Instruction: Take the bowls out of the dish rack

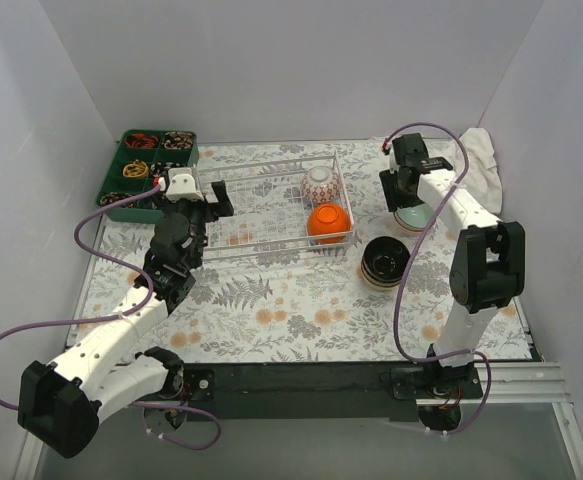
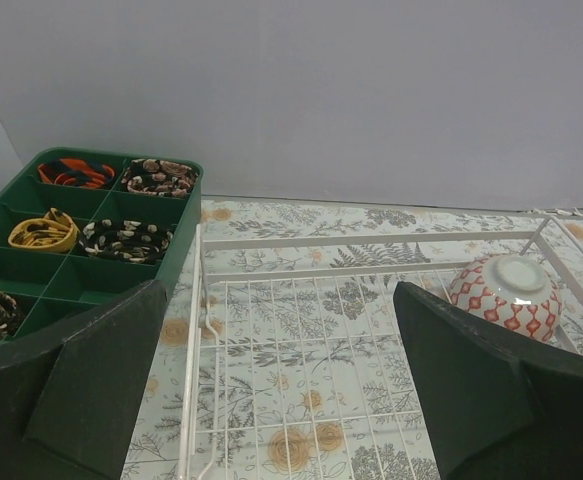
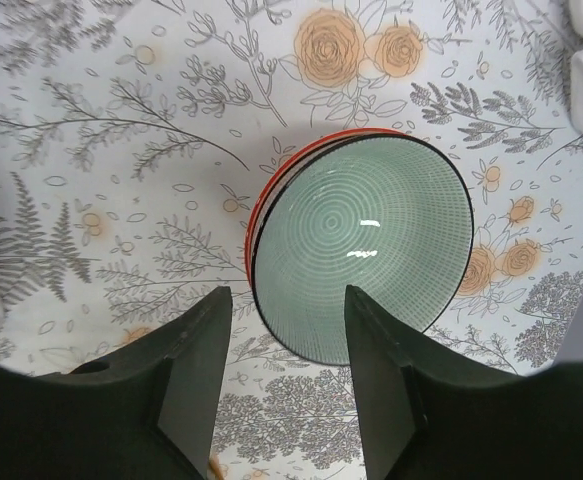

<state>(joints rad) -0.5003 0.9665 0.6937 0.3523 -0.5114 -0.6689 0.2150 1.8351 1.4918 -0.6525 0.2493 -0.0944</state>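
The white wire dish rack stands at the middle back. In its right end sit an upturned red-patterned white bowl and an orange bowl. My left gripper is open and empty over the rack's left end. In the left wrist view the rack and the patterned bowl show past the gripper. A dark brown bowl sits on the table right of the rack. My right gripper is open just above a pale green bowl, which is stacked on a red-rimmed bowl.
A green compartment tray of small items stands at the back left, also in the left wrist view. A white cloth lies at the back right. White walls close in the table on three sides.
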